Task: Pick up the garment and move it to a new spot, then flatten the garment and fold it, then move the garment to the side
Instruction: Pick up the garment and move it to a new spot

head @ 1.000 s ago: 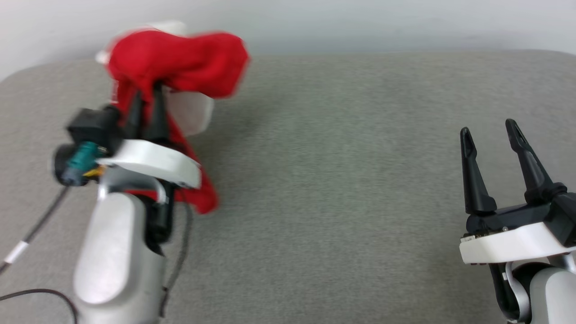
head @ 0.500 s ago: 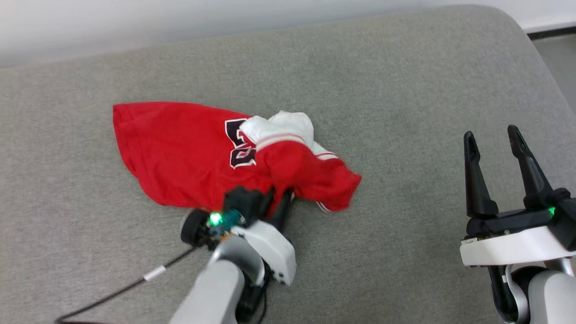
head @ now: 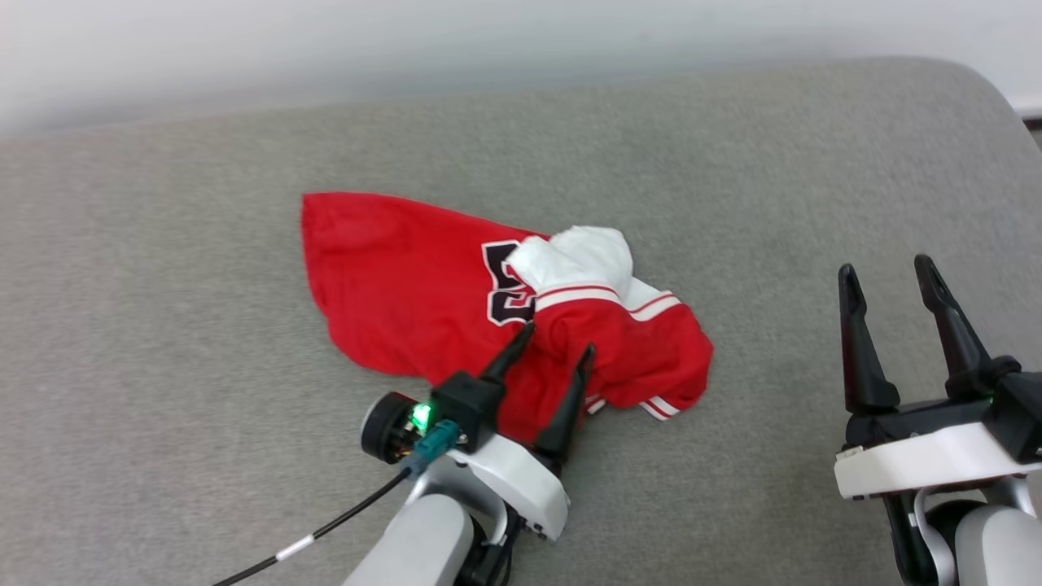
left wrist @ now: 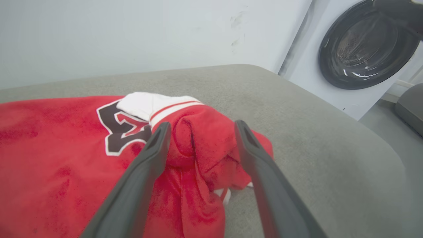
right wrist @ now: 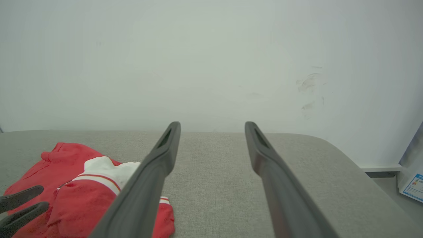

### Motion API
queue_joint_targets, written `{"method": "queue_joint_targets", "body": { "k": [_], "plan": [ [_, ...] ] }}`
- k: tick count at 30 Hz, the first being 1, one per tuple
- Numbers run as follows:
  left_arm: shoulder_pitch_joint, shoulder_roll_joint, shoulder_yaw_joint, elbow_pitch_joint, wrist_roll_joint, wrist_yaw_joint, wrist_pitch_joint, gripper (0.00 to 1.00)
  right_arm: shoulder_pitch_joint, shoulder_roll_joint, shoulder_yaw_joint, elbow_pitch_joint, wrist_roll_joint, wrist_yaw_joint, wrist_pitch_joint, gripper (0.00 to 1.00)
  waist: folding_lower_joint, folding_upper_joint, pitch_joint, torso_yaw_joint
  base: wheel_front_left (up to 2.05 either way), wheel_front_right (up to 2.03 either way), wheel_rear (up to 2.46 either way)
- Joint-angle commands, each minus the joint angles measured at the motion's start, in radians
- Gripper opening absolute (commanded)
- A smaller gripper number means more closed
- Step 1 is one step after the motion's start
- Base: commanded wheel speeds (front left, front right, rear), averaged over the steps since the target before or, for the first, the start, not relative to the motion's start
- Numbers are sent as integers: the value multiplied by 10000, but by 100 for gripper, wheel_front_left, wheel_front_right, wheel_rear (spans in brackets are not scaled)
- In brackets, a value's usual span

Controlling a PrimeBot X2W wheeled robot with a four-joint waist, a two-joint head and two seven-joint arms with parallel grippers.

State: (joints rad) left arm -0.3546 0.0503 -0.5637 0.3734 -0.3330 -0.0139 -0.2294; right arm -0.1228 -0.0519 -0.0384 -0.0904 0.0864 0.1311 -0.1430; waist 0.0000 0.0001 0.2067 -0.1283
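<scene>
The garment (head: 407, 285), a red jersey with white parts, striped trim and a black number print, lies crumpled on the grey cushioned surface (head: 163, 407). One white part (head: 582, 256) is folded over the number. My left gripper (head: 558, 338) stands open just above the garment's near edge, with a red fold (left wrist: 201, 142) between its fingers but not clamped. My right gripper (head: 887, 273) is open over bare surface well to the right of the garment. The garment (right wrist: 72, 185) shows at the lower left of the right wrist view, with the left gripper's fingers (right wrist: 19, 205) beside it.
The cushioned surface ends at a pale wall (head: 488, 49) behind and curves off at its right end (head: 993, 98). A white washing machine with a dark round door (left wrist: 363, 46) stands beyond that end. A black cable (head: 326, 529) trails from my left wrist.
My left gripper has opened and let go of the garment, which now lies on the surface. The head camera shifted too. One second ago the garment hung lifted in that gripper.
</scene>
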Motion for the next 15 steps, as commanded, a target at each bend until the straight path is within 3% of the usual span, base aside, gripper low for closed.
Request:
{"method": "queue_joint_targets", "body": {
  "k": [1,8,15],
  "plan": [
    [13,0,161,-163,-62,146,-127,100,165,16,-42,-19,-43,-7,70,100,0,-1,-462,447,0,0,0],
    [547,370,1362,-946,-263,968,-341,100,527,17,-187,-28,-155,-7,361,100,0,-1,-983,941,0,0,0],
    [1422,1242,2652,-1730,-359,1389,-373,100,964,16,-297,27,-150,-7,554,100,0,-1,-1309,1092,0,0,0]
  ]
}}
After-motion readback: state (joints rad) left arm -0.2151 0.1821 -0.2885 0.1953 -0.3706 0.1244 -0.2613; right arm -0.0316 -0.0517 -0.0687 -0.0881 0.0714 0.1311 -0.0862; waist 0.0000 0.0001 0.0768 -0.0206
